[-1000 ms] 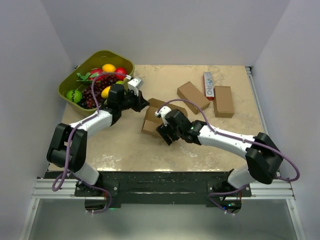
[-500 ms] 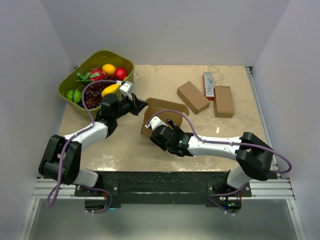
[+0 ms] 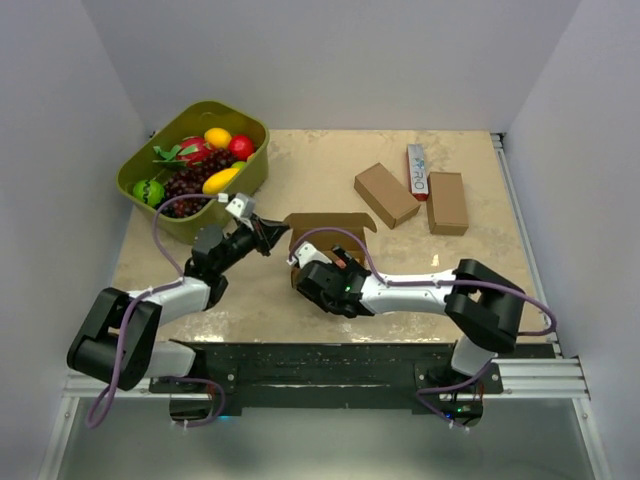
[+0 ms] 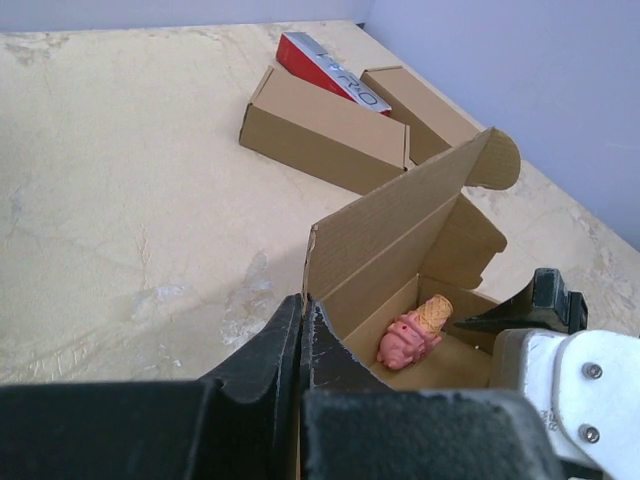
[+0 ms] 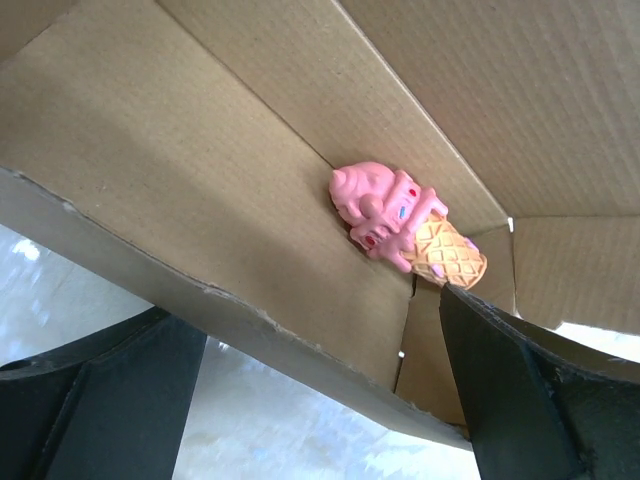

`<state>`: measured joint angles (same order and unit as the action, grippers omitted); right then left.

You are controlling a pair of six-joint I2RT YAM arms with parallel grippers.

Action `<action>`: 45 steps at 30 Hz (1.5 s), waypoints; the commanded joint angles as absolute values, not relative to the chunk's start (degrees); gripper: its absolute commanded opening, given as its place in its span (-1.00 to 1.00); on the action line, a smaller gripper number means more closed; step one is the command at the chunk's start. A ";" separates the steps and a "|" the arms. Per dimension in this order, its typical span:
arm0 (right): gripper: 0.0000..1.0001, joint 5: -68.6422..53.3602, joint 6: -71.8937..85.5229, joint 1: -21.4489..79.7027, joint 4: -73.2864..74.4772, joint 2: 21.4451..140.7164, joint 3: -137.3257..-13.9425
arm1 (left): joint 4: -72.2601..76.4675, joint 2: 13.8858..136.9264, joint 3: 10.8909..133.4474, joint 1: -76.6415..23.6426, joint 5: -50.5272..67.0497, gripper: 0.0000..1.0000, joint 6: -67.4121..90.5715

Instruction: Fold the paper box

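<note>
Right wrist view: my right fingers [image 5: 525,400] are spread wide, astride the paper box [image 5: 200,150] wall. My left fingers [image 4: 265,355] are pressed together, tips at its corner.

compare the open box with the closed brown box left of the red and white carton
The open box has its lid raised; the closed box lies shut. The open box holds a pink ice-cream toy; the closed box hides its inside. Both are plain brown cardboard.
</note>
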<state>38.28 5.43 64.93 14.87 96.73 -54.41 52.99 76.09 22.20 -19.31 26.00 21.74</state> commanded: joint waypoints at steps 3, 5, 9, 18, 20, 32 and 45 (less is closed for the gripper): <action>0.98 31.65 13.35 65.13 18.36 85.80 -56.60 | 53.80 72.43 20.04 -20.13 25.40 -1.00 20.66; 0.98 27.19 13.97 65.13 18.72 82.29 -56.08 | 53.44 71.55 19.78 -20.21 25.05 -1.00 20.30; 0.98 22.77 15.99 65.13 17.41 78.40 -53.09 | 52.82 70.14 19.42 -20.48 24.61 -1.00 19.51; 0.92 30.82 16.00 67.75 14.68 87.44 -50.53 | 53.35 70.31 19.42 -20.92 24.79 -1.00 19.77; 0.94 36.72 16.43 69.16 15.99 91.30 -52.11 | 53.61 70.22 19.69 -20.92 24.79 -1.00 20.13; 0.98 37.45 19.69 71.10 18.81 97.05 -58.53 | 53.17 70.31 18.11 -21.18 23.91 -1.00 19.69; 0.98 22.49 19.59 70.58 21.44 79.73 -56.69 | 51.42 68.91 18.54 -21.53 23.03 -1.00 19.69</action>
